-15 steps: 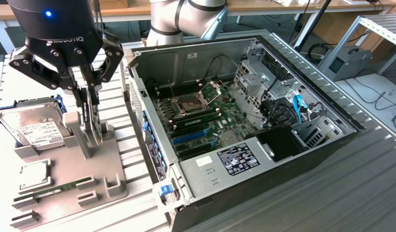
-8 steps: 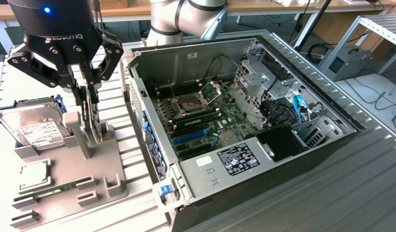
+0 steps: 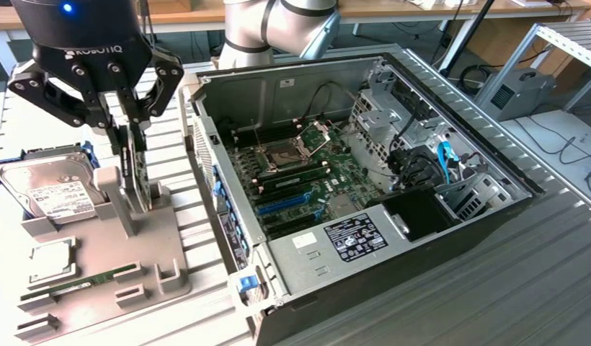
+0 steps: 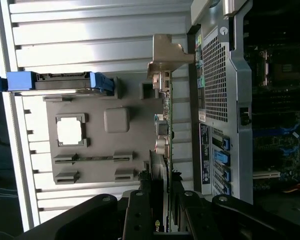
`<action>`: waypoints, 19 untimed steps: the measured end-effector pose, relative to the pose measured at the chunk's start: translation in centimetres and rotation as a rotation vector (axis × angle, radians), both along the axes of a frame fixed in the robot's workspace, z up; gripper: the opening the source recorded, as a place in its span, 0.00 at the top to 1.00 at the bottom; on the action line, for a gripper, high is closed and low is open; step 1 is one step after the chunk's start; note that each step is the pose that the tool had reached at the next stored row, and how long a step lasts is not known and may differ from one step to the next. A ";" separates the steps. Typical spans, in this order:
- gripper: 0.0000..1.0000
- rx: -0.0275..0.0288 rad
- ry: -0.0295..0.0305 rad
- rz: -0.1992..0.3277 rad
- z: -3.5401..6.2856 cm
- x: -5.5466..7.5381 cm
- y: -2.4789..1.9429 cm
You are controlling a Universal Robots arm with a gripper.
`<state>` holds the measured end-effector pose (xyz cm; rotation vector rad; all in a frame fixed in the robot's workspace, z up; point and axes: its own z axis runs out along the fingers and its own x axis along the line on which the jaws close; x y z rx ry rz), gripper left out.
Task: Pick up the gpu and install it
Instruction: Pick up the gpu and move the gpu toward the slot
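The pincer (image 3: 127, 137) is clenched on the top edge of the gpu (image 3: 137, 180). The card stands upright on edge over the grey holder tray (image 3: 171, 252) on the tabletop (image 3: 526, 288), just beside the open computer case (image 3: 372, 180) on the exterior view's left. A hard drive (image 3: 50, 187) sits further left on the tray.

gpu (image 3: 138, 180) top edge behind gripper (image 3: 128, 138)

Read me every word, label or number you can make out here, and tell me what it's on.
"ROBOTIQ": on the black body of the gripper.
White label on the hard drive: too small to read.
Sticker inside the computer case: too small to read.
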<state>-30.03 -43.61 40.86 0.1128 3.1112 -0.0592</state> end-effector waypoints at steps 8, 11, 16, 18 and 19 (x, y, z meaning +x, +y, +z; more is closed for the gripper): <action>0.74 -0.0001 0.0000 0.000 0.40 0.0 0.00; 0.74 -0.0001 0.0001 0.000 0.59 0.0 0.00; 0.74 -0.0001 0.0001 0.000 0.92 0.0 0.00; 0.74 -0.0001 0.0001 0.000 1.07 0.0 0.00; 0.74 -0.0001 0.0001 0.000 1.15 0.0 0.00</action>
